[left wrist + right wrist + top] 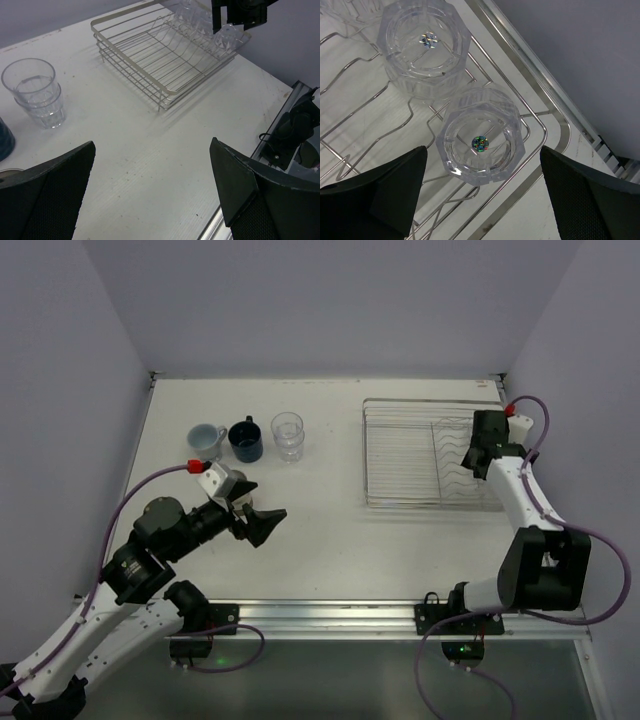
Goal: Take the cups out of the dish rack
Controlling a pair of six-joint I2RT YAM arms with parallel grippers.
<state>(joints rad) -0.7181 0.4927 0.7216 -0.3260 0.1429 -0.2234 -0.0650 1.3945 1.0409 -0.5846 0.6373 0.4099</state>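
Observation:
The silver wire dish rack [366,452] sits at the right of the table. My right gripper [477,457] hangs over its right end, open. In the right wrist view its fingers [395,190] stand wide on either side of a clear glass tumbler [480,142] in the rack's corner [540,125], without touching it. A second clear tumbler [422,50] stands just beyond. On the table at the left stand a light blue mug [207,438], a navy mug [246,438] and stacked clear tumblers [288,435]. My left gripper [258,520] hovers open and empty over bare table [152,150].
The left wrist view shows the stacked tumblers [37,92] to the left, the rack [150,65] ahead and the right gripper [235,17] above it. Pale lavender walls enclose the table. A metal rail [330,615] runs along the near edge.

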